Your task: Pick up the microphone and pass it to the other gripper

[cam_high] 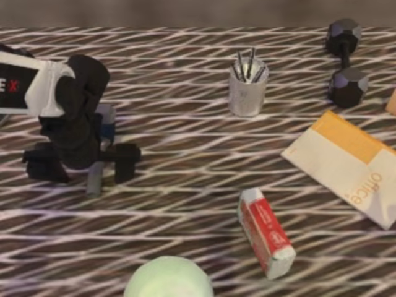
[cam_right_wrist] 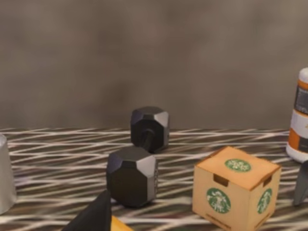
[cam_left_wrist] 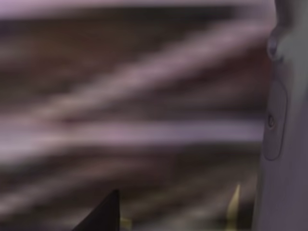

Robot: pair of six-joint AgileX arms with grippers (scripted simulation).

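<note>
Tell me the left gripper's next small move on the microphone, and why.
Probably shut the fingers on the handle. In the top view the left gripper sits low over the microphone, its fingers spread to either side, with the grey handle end showing between them. The left wrist view shows the microphone very close. The right arm is out of the top view.

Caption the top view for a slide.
Left end effector straddles the microphone at the table's left, with cup, dumbbell and red-and-white box nearby.
</note>
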